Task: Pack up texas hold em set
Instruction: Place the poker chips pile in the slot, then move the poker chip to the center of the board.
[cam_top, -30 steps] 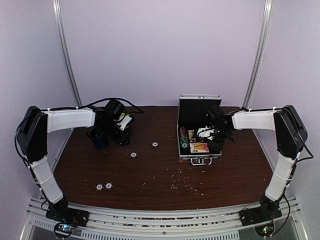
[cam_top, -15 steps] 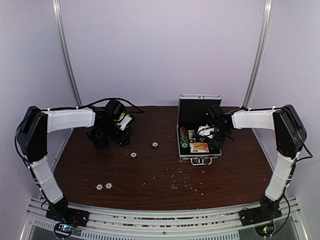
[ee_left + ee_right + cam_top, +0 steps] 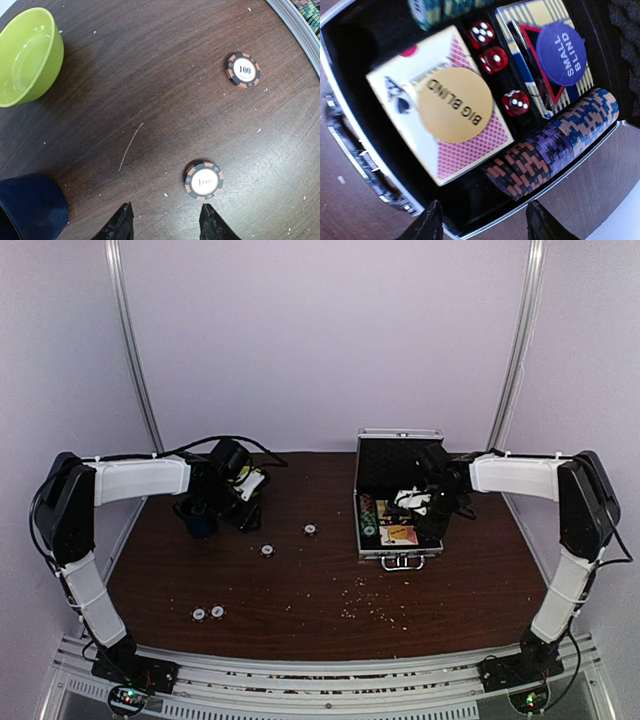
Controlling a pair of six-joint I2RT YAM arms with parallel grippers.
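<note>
The silver briefcase (image 3: 372,540) lies open at the table's right, lid up. Inside, the right wrist view shows a card box with a gold BIG BLIND button (image 3: 455,105), three red dice (image 3: 494,59), a purple SMALL BLIND button (image 3: 561,52) and a row of chips (image 3: 555,145). My right gripper (image 3: 487,222) hovers open over the case's near corner, holding nothing. Two loose chips (image 3: 204,180) (image 3: 243,70) lie on the wood. My left gripper (image 3: 165,222) is open just short of the nearer chip. Two more chips (image 3: 208,613) rest near the front left.
A lime-green bowl (image 3: 27,55) and a dark blue mug (image 3: 30,207) stand to the left of my left gripper. Pale crumbs (image 3: 370,605) are scattered in front of the case. A metal rail (image 3: 330,680) runs along the near edge.
The right arm has shifted slightly, its gripper staying over the open case. The left arm and the loose chips have not moved.
</note>
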